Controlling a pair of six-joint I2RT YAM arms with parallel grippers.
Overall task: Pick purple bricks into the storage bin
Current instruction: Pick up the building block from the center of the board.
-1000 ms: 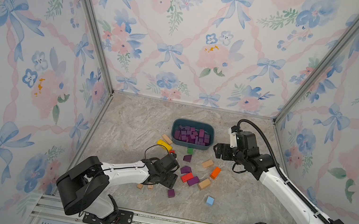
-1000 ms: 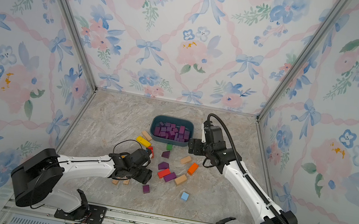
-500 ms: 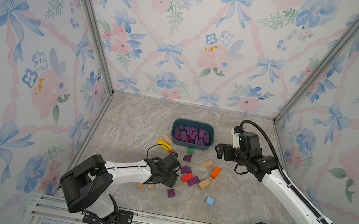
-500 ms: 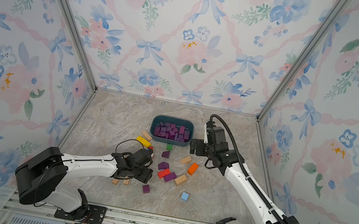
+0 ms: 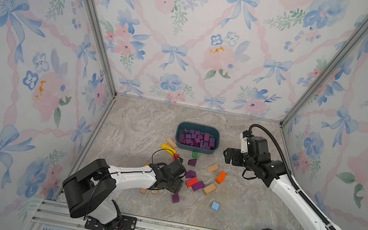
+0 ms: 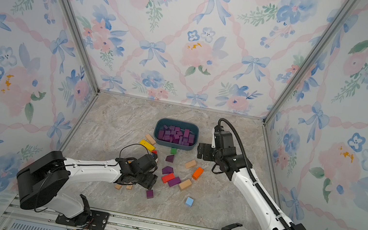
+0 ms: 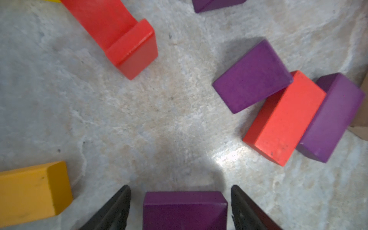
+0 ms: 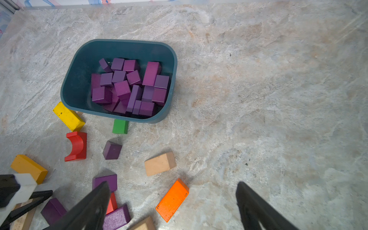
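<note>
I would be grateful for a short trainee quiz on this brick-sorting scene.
1. True or false: the right gripper holds a block.
2. Around the purple wooden brick, the jaws of the left gripper stand: A clamped shut on it; B open on either side; C nowhere near it.
3. What colour is the arch-shaped wooden block?
Key: 1 false; 2 B; 3 red.
</note>
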